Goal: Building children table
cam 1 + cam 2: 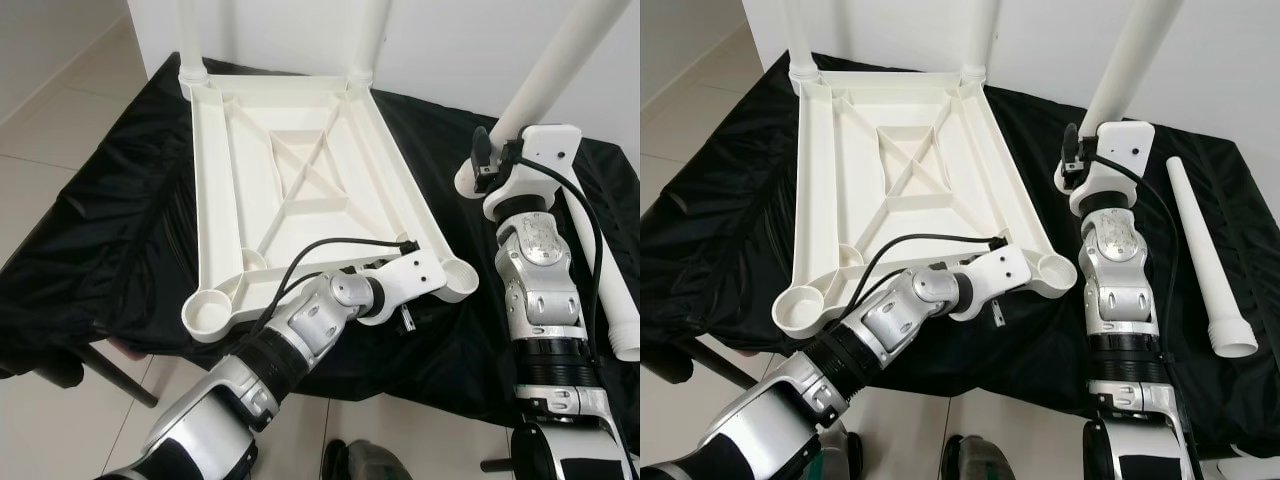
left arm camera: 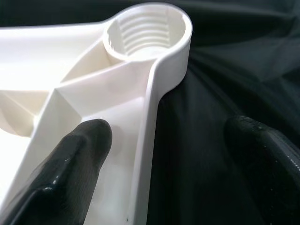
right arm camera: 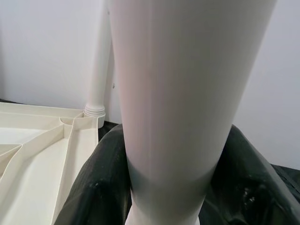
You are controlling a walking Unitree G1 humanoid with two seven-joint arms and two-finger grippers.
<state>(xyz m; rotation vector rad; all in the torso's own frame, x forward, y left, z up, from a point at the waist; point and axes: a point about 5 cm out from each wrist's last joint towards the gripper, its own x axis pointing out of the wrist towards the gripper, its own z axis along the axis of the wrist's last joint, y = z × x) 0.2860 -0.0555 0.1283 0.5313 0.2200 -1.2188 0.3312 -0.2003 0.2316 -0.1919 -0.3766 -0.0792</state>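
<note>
Third leg held up, left gripper open astride the tabletop's rim at the near corner

The right gripper (image 1: 1077,165) is closed round a long white tapered plastic leg (image 1: 548,75), holding it tilted above the black cloth (image 1: 110,230), near but not over the empty threaded socket (image 2: 145,30). If it goes in at that slant, I'd expect crossed threads or the leg skating off the rim. The left gripper (image 2: 164,140) stands wide open, one finger (image 2: 75,159) inside the upside-down white ribbed plastic tabletop (image 1: 300,170), the other outside on the cloth; gripping nothing, it may let the tabletop slide on the loose fabric. Two legs already stand at the far corners, a fourth leg (image 1: 1207,265) lies on the cloth at the right. Pale floor tiles (image 1: 60,90), white wall (image 1: 440,40) behind.
</note>
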